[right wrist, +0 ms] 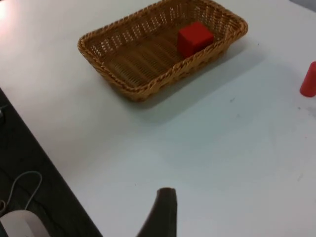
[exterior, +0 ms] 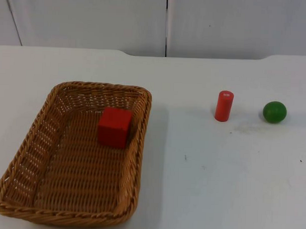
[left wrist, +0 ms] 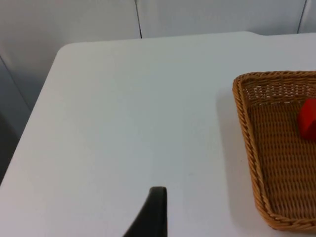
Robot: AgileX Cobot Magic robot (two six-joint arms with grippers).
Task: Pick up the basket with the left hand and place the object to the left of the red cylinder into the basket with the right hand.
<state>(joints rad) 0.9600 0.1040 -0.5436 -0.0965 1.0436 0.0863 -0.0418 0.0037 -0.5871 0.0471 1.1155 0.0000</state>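
A: What does the surface [exterior: 200, 196] look like?

B: White and flat, with rounded corners at the far edge, ending at a pale grey partition wall [exterior: 86, 16] split by a dark vertical seam. There are a few small dark specks and a faint smudge on the surface near the red cylinder.

A: And the things on it?

B: A brown woven wicker rectangular basket [exterior: 26, 155] rests flat on the surface at the left. Inside it, toward the far right corner, sits a red cube [exterior: 114, 126], just beside the basket's right wall. Well apart to the right stands an upright red cylinder [exterior: 224, 105] with a small white mark on its top. A green ball [exterior: 275, 111] lies near it, further right, not touching it.

A: The grippers?

B: The left gripper [left wrist: 153, 212] hangs over bare surface beside the basket's outer wall, touching nothing. The right gripper [right wrist: 165, 212] hangs over the near edge of the surface, well apart from the basket. Whether either one's fingers are spread or closed, I cannot tell.

A: Anything beyond the surface?

B: A dark floor below the edge, with a pale object [right wrist: 19, 224] and a thin cord.
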